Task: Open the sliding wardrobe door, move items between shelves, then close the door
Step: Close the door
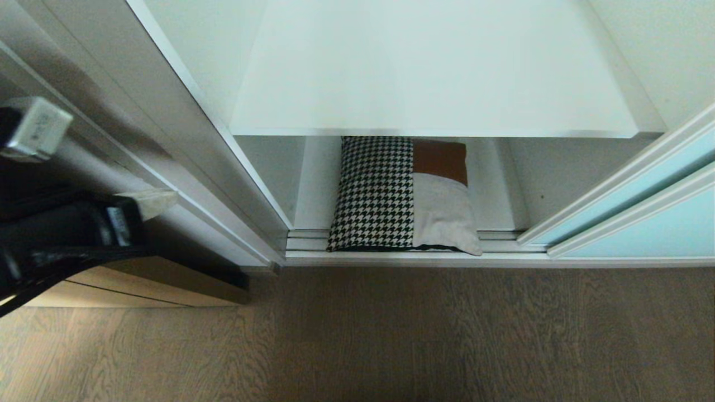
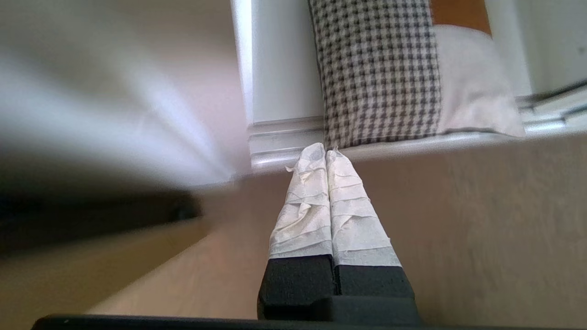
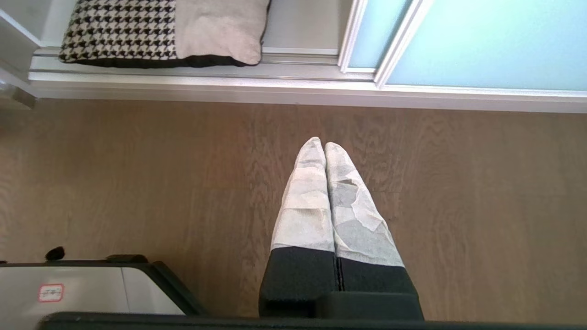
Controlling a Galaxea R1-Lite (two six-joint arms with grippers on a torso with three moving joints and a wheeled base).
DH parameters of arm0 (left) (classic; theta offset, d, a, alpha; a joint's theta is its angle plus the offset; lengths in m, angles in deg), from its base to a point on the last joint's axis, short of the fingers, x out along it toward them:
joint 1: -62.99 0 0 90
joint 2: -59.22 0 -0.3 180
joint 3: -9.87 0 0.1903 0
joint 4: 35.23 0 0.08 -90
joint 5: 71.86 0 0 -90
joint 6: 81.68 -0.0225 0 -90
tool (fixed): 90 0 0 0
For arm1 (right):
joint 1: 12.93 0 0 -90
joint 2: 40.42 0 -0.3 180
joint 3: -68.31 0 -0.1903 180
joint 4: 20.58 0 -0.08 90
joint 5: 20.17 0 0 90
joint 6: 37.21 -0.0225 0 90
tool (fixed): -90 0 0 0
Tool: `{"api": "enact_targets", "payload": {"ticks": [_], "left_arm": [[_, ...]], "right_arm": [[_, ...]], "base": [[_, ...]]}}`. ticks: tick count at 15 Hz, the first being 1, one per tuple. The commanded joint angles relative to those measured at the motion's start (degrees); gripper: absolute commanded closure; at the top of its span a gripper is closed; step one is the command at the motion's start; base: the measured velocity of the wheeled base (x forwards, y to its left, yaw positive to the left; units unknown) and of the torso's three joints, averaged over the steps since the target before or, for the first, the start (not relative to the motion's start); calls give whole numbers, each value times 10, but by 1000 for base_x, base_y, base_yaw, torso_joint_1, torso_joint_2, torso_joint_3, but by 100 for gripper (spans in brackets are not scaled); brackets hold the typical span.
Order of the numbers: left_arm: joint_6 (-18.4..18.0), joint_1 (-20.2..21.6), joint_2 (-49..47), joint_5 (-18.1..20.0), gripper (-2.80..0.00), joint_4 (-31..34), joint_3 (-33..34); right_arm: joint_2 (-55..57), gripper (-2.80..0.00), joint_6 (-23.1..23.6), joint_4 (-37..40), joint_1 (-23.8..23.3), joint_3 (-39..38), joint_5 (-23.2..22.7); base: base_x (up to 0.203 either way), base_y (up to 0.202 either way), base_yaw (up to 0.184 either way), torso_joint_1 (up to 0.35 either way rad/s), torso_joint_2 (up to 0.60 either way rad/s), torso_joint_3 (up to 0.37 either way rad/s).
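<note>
Wardrobe door: the sliding wardrobe door (image 1: 665, 223), pale aqua glass in a silver-white frame, stands slid to the right, and the compartment is open.
Cushion: the patchwork cushion (image 1: 402, 195) lies flat on the lowest shelf (image 1: 497, 184), houndstooth patch to the left, brown and cream patches to the right. Its front edge overhangs the bottom track (image 1: 391, 255).
Upper shelf: a plain white board (image 1: 430, 72) sits directly above the cushion and hides the cushion's back part.
Left gripper: the left gripper (image 2: 326, 153) has its tape-wrapped fingers (image 2: 302, 206) pressed together, holding nothing. It is above the floor, with its tips pointed toward the cushion's houndstooth corner; the surroundings are blurred in the left wrist view. In the head view the arm's dark body shows at the left edge, with the taped fingertips beside it.
Right gripper: the right gripper (image 3: 324, 144) hangs over the wooden floor (image 3: 137, 183), fingers (image 3: 305, 197) pressed together and empty, well apart from the wardrobe.
Other: the light wooden cabinet front (image 1: 167, 279) stands left of the opening.
</note>
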Motion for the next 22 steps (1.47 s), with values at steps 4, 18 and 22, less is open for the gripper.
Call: {"api": "enact_targets", "payload": {"ticks": [4,18,22], "left_arm": [[-3,133,294,7,0,108,115],[-72,75,662,-74,0,299,294],[-51,77,659,-44,0,286,382]], "right_arm": [[1,0,0,0,0,0,0],[1,0,-1,0,0,0,1],[1,0,-1,0,0,0,0]], "base": [[0,0,0,0,0,0],[0,0,0,0,0,0],[0,0,0,0,0,0]]}}
